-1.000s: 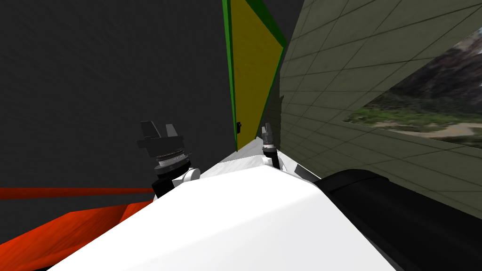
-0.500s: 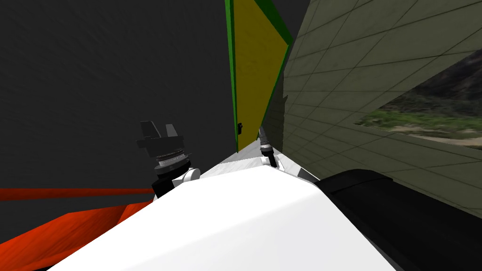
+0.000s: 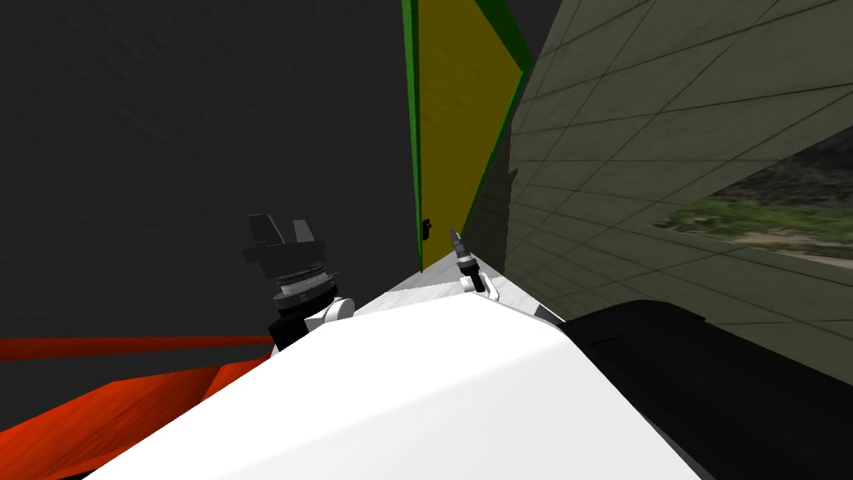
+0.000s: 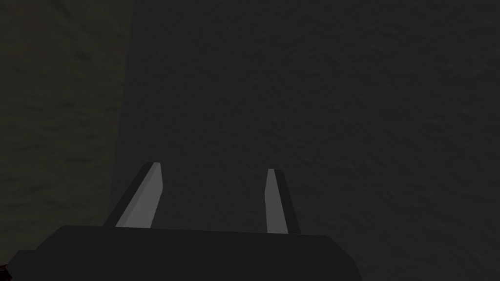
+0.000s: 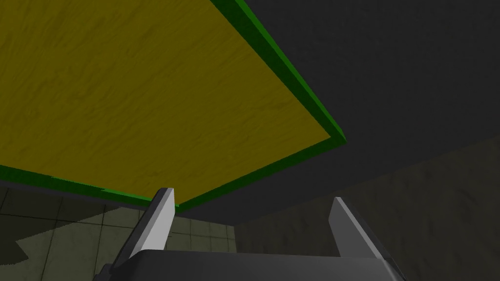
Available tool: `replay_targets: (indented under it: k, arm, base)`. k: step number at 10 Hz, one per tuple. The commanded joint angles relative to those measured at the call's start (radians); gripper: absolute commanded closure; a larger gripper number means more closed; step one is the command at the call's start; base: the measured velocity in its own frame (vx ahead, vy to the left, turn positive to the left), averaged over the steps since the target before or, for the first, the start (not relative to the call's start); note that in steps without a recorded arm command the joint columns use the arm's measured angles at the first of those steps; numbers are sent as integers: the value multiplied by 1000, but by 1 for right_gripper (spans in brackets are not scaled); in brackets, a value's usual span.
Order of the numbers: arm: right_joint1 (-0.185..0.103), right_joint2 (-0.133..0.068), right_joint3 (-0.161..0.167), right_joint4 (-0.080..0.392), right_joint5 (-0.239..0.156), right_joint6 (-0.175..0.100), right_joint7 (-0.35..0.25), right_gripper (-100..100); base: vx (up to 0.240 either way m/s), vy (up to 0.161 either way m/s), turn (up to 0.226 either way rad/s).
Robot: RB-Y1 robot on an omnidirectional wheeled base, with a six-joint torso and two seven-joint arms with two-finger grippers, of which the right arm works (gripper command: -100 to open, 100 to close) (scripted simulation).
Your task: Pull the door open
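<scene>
Beside the yellow door, right gripper angled upward, fingers apart

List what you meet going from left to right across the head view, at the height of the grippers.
Dark grey wall → left gripper → green door frame strip → small black door handle → right gripper → olive tiled wall → green landscape scene
</scene>
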Motion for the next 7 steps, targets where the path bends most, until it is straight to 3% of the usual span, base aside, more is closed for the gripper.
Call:
replay_targets:
  k: [1, 7]
  arm:
    - [-7, -3, 2, 28, 11, -4, 18, -100]
    - [-90, -61, 8, 212, 110, 3, 153, -100]
  base:
    - [41, -15, 25]
    - [65, -26, 65]
